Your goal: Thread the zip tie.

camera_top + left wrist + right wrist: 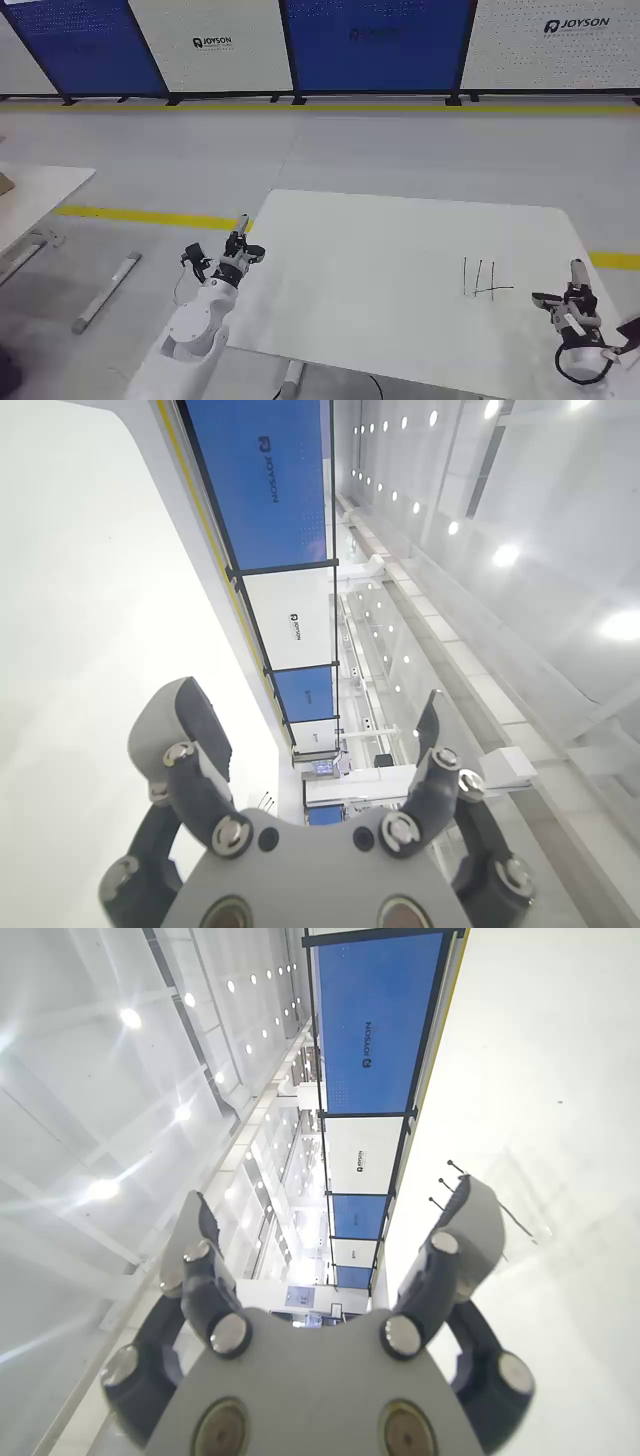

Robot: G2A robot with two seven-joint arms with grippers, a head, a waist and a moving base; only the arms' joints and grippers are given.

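Nearest the robot, by the right edge of the flat white worktop (400, 250) and toward its near-right corner, the right gripper (572, 300) hangs with its dark-padded fingers spread wide and nothing between them. Just beside it, a little farther in from that edge, lie the thin black plastic zip ties (479, 277). Three lie side by side running near to far, and what looks like a fourth lies across their near ends. That layout is the main hazard. The strips lie so close together that a pinch aimed at one could well close on two. Lifting one could also drag the crossing strip along or flick it toward the near edge. Each strip lies flat on a smooth surface, so a descent that stops too high would likely close on air. One that goes too low would press the pads into the worktop and might skate the strip away. The left gripper (240, 250) sits at the left edge, about halfway along it, with its fingers likewise apart and empty, well apart from the ties. Threading probably needs both arms. A long reach across the worktop leaves room for misalignment between tail and head. The small slot in the head would forgive little of that.
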